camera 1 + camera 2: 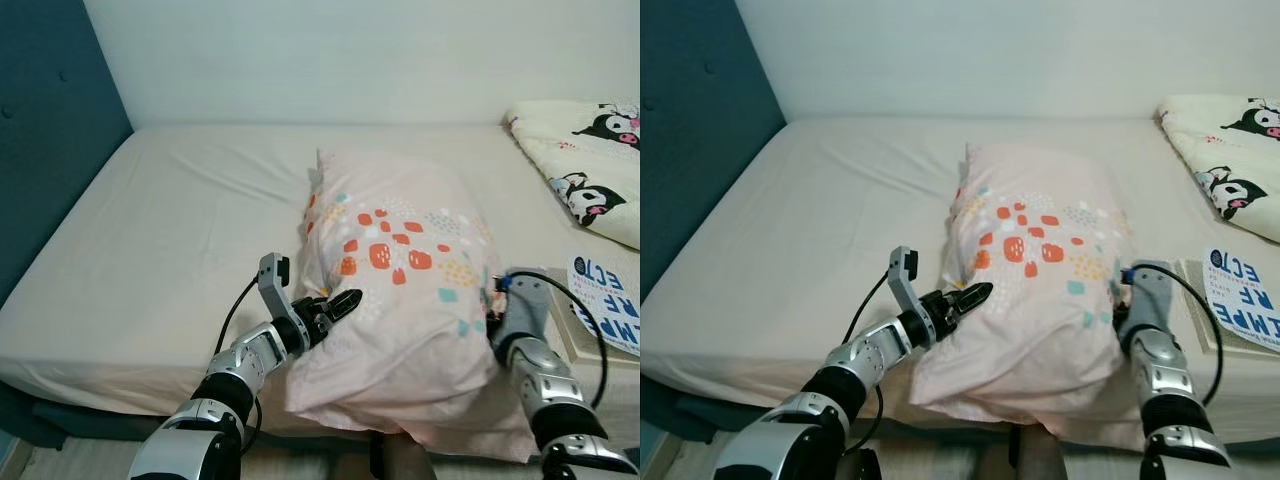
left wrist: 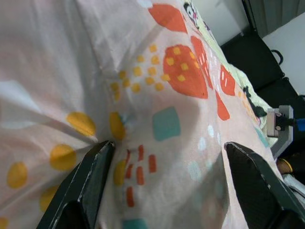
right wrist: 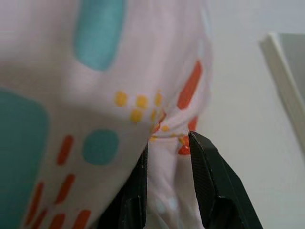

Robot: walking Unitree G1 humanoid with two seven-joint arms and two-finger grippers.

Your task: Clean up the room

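A pale pink pillow (image 1: 405, 300) with orange, teal and yellow marks lies on the bed (image 1: 170, 230), its near end hanging over the front edge. My left gripper (image 1: 335, 303) is at the pillow's left side. In the left wrist view its fingers (image 2: 90, 186) stand wide open, pressed against the patterned cover (image 2: 167, 95). My right gripper (image 1: 495, 300) is at the pillow's right edge. The right wrist view shows its fingers (image 3: 209, 181) shut on a pinched fold of the cover (image 3: 164, 126).
A cream blanket (image 1: 590, 160) with black cartoon figures lies at the back right of the bed. A blue and white booklet (image 1: 610, 300) rests on a flat book at the right. A dark teal padded headboard (image 1: 50, 130) bounds the left side.
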